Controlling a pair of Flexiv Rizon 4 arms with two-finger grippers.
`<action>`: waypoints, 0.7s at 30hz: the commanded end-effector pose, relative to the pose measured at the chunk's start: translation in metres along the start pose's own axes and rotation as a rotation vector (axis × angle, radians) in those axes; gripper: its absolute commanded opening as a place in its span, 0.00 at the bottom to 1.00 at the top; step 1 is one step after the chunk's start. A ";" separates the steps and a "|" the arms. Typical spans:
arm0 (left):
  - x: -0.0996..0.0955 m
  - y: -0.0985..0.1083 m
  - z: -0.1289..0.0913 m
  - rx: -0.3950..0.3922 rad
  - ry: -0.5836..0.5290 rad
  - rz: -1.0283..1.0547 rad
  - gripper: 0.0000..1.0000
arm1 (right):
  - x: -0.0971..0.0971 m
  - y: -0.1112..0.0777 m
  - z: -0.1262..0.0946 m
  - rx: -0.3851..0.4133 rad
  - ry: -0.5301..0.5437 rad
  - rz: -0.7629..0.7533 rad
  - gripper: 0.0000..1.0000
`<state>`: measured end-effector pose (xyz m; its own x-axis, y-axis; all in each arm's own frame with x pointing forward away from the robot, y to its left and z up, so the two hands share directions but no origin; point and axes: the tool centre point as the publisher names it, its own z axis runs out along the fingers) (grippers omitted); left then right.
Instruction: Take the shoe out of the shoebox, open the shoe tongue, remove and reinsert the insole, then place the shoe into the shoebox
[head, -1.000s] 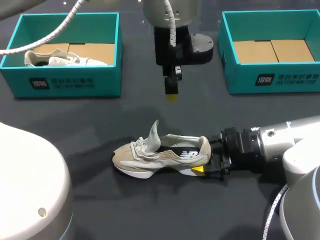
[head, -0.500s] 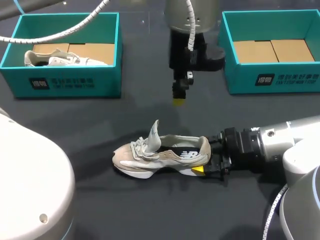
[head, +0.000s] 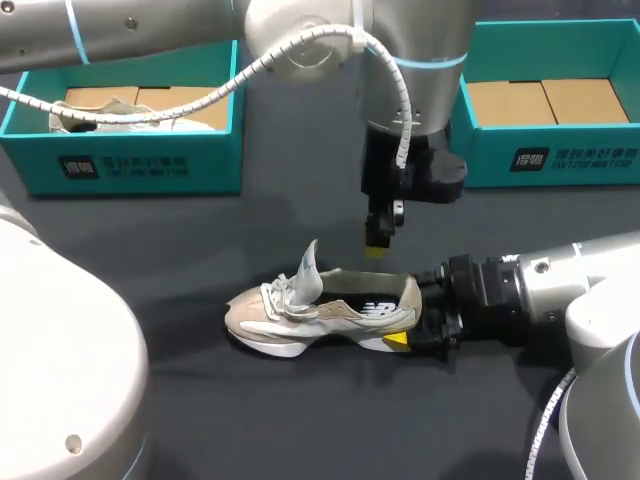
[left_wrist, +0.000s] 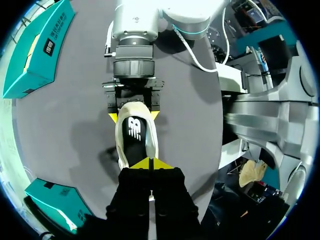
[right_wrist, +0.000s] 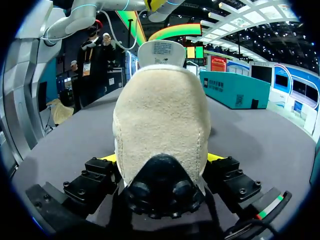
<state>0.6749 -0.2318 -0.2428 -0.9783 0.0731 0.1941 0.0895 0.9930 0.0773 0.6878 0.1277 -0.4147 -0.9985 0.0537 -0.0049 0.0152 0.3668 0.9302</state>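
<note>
Lying on its sole on the dark table (head: 200, 230), the beige sneaker (head: 320, 312) is being clamped at the heel by the right gripper (head: 405, 338); the left gripper (head: 376, 247) is hovering just above its opening (tongue (head: 308, 268) standing up), yellow tips pressed together.

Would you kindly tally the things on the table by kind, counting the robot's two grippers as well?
Teal shoeboxes: 2 (left shoebox, right shoebox)
Shoes: 2 (gripped shoe, boxed shoe in the left shoebox)
Grippers: 2 (left gripper, right gripper)
Total: 6
</note>
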 end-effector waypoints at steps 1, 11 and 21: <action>0.000 -0.001 0.014 0.006 0.001 0.001 0.00 | -0.001 -0.001 0.002 0.005 0.000 0.001 0.00; 0.000 -0.001 0.014 0.006 0.001 0.001 0.00 | -0.001 -0.001 0.002 0.005 0.000 0.001 0.00; -0.016 -0.003 0.068 0.001 0.024 0.007 0.00 | -0.001 -0.001 0.002 0.005 0.000 0.001 0.00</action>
<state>0.6698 -0.2287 -0.2960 -0.9775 0.0835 0.1938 0.1008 0.9916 0.0814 0.6879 0.1276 -0.4148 -0.9985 0.0538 -0.0050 0.0151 0.3669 0.9301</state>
